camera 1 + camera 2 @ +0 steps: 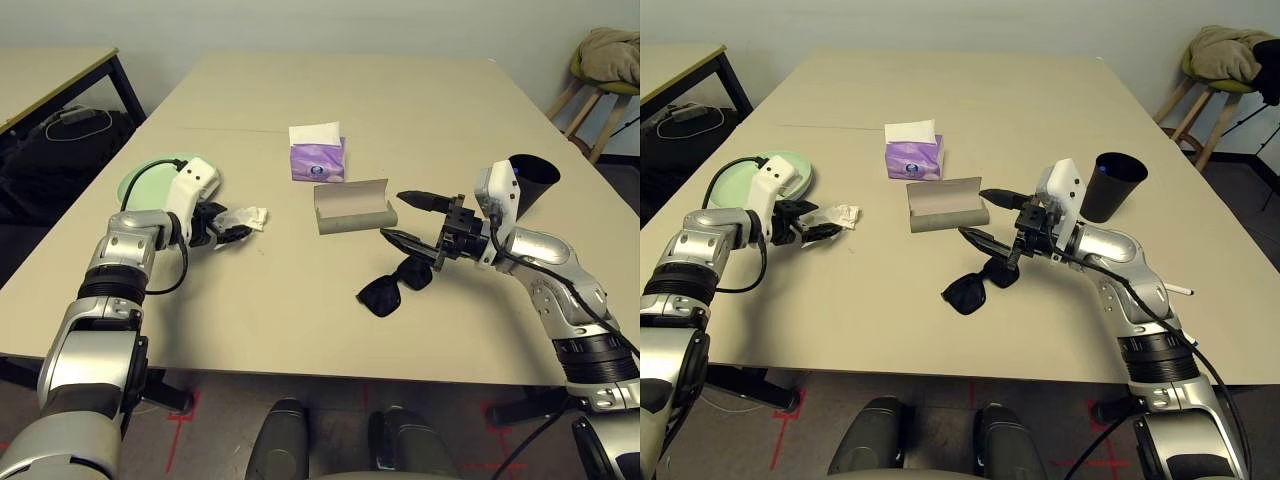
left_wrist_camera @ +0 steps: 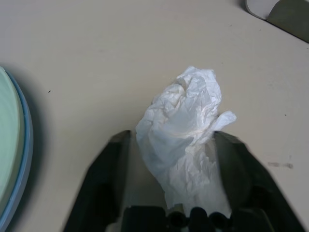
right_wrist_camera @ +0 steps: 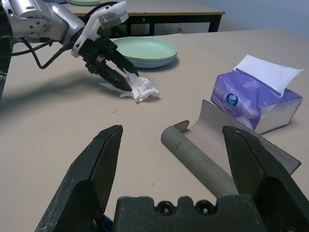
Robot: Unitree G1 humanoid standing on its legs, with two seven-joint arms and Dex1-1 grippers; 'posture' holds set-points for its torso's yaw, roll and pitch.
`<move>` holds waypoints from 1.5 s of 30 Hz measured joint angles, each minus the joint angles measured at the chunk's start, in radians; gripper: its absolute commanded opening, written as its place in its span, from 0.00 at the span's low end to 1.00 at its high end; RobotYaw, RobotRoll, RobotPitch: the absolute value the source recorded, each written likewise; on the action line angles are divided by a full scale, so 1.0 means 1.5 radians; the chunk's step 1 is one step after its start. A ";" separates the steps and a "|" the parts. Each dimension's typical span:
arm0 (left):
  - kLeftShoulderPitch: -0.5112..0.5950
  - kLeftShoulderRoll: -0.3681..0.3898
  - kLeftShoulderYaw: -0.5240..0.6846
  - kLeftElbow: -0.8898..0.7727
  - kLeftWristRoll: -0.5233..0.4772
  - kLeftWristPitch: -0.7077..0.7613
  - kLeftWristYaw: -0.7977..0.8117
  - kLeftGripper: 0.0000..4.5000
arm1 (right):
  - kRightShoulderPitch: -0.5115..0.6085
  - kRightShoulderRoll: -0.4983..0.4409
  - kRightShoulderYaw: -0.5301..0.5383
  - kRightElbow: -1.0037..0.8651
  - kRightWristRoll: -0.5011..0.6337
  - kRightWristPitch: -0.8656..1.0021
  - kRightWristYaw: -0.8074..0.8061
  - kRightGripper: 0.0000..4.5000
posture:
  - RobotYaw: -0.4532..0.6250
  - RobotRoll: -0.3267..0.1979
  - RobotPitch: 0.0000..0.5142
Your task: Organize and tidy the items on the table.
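Left wrist view shows the crumpled white tissue (image 2: 186, 140) lying between the two fingers of the left claw (image 2: 174, 183); the fingers flank the paper, but you cannot tell whether they already pinch it. In the left eye view the tissue sits at centre left of the frame, just beside the pale blue and green plates (image 1: 150, 180), resting on the tabletop (image 1: 300, 310).

Close the left claw fully on the bulk of the tissue, not its loose edge, before you lift. Keep the fingertips just off the tabletop so they do not drag.

Hold the right claw (image 1: 415, 222) where it hangs, fingers wide apart and holding nothing, above the black sunglasses (image 1: 393, 285) and near the grey oblong glasses case (image 1: 352, 207). The purple tissue box (image 1: 318, 158) stands behind the case.
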 measured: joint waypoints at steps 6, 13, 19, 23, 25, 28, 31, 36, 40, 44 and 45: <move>0.000 0.000 0.000 0.000 0.000 0.009 0.000 0.01 | 0.000 0.001 0.000 0.000 0.000 -0.001 0.000 1.00 | 0.63 0.62 0.10; 0.000 0.000 0.000 -0.010 -0.001 0.026 -0.008 0.01 | 0.000 0.004 0.000 0.001 0.001 -0.009 0.001 1.00 | 0.64 0.62 0.10; -0.006 -0.003 0.034 -0.040 -0.033 0.077 0.004 0.01 | 0.000 0.004 0.000 0.003 0.001 -0.013 0.002 1.00 | 0.64 0.62 0.11; -0.025 -0.006 0.085 -0.073 -0.075 0.135 0.039 0.01 | 0.000 0.006 0.000 0.004 0.001 -0.015 0.002 1.00 | 0.64 0.62 0.11; -0.037 -0.007 0.110 -0.079 -0.092 0.160 0.063 0.01 | 0.000 0.009 0.000 0.004 0.000 -0.017 0.001 1.00 | 0.65 0.62 0.11; -0.064 -0.010 0.152 -0.068 -0.108 0.168 0.132 0.01 | 0.000 0.014 0.000 0.006 0.000 -0.021 0.001 1.00 | 0.65 0.62 0.11; -0.095 -0.010 0.190 -0.044 -0.117 0.157 0.204 0.01 | 0.000 0.015 0.000 0.009 0.000 -0.025 0.001 1.00 | 0.65 0.62 0.11; -0.140 -0.018 0.253 0.038 -0.126 0.090 0.368 0.01 | -0.001 0.024 0.000 0.010 -0.001 -0.026 -0.005 1.00 | 0.65 0.62 0.11; -0.164 -0.032 0.277 0.095 -0.130 0.050 0.454 0.01 | -0.002 0.028 0.000 0.010 -0.002 -0.026 -0.008 1.00 | 0.65 0.62 0.10; -0.180 -0.036 0.279 0.138 -0.130 0.019 0.493 0.01 | -0.002 0.028 0.000 0.010 -0.002 -0.027 -0.009 1.00 | 0.64 0.62 0.11; -0.185 -0.036 0.278 0.148 -0.129 0.011 0.503 0.01 | -0.002 0.029 0.000 0.010 -0.001 -0.027 -0.010 1.00 | 0.64 0.62 0.11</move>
